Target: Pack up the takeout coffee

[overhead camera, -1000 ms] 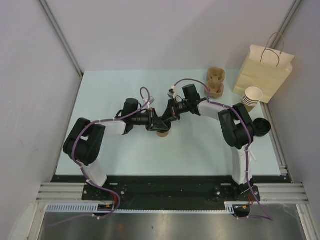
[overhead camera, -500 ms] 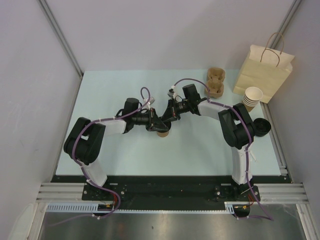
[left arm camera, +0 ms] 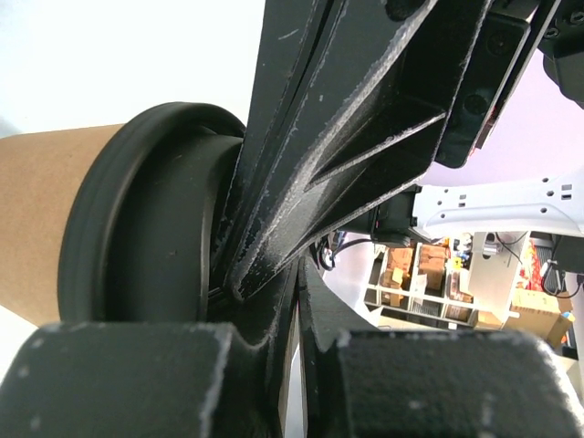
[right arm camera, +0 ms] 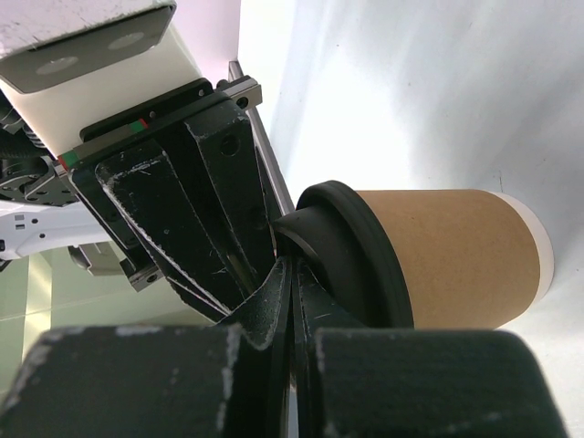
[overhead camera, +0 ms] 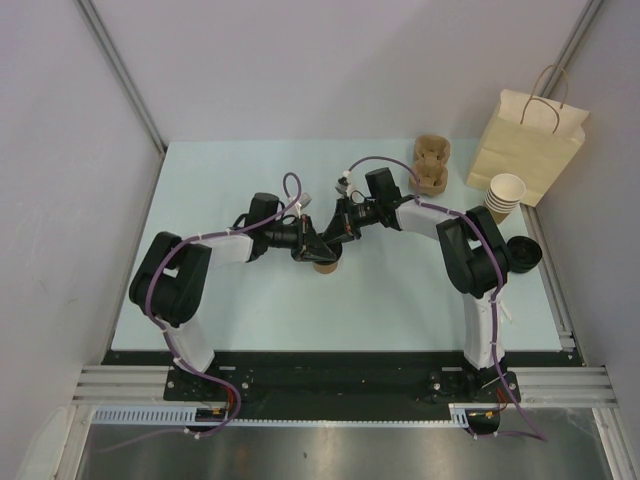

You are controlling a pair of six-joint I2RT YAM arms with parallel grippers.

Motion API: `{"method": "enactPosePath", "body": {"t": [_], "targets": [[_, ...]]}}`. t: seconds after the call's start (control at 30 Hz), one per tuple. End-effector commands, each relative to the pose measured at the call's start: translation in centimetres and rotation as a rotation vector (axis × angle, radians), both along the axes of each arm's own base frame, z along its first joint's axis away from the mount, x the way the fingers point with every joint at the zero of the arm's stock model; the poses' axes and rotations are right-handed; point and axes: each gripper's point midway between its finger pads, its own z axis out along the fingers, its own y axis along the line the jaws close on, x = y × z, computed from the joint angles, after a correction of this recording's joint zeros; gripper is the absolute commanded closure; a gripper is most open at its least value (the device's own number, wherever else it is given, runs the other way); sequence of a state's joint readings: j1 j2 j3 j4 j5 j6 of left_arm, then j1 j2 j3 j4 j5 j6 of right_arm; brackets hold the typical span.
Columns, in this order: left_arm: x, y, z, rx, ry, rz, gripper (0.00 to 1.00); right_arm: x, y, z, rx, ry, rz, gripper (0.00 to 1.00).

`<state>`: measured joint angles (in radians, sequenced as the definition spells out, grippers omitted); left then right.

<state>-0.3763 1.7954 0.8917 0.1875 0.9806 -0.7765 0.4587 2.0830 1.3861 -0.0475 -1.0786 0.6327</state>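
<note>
**At bench (overhead camera: 400,300) centre: both arms meet over the takeout coffee (overhead camera: 324,266)**

Left jaws — drawn nearly together beside the black lid (left arm camera: 137,219); whether they grip it, cannot tell. The coffee stands upright, long axis vertical, directly beneath both sets of tips, equally near. Right jaws — clenched, empty, tips at the lid's rim.

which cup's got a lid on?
The lone brown cup at centre, capped with a black lid. The stacked cups beside the paper bag are open, the top one's white inside showing.
</note>
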Motion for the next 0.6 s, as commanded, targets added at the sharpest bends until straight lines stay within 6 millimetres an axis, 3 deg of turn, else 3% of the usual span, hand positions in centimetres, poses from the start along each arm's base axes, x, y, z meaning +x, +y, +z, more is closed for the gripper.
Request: {"method": "enactPosePath", "body": {"t": [0.0,0.07,0.17,0.23,0.3,0.43,0.57], "targets": [[-3.1,9.1,-15.9,0.596,0.251,0.22,0.9,0.3,-0.8,-4.7,-0.123,0.05,-0.054,1.0],[-2.7,8.5,-15.2,0.562,0.229,0.213,0.9,0.1,-0.6,-4.3,-0.112,0.041,-0.043,1.0],[-1.2,5.6,-11.2,0.412,0.122,0.163,0.84,-0.1,-0.2,-3.4,-0.09,0.015,-0.024,1.0],[-0.1,3.3,-7.2,0.295,0.02,0.133,0.81,-0.2,-0.1,-2.5,-0.068,-0.013,-0.013,1.0],[-0.2,1.6,-4.4,0.222,-0.039,0.1,0.76,-0.3,0.2,-1.8,-0.053,-0.027,-0.005,1.0],[-0.5,0.5,0.4,0.128,-0.135,0.065,0.7,-0.3,0.6,-0.5,-0.009,-0.056,0.015,1.0],[-1.6,1.0,3.1,0.088,-0.187,0.036,0.63,-0.3,1.3,1.3,0.044,-0.095,0.035,0.97]]}}
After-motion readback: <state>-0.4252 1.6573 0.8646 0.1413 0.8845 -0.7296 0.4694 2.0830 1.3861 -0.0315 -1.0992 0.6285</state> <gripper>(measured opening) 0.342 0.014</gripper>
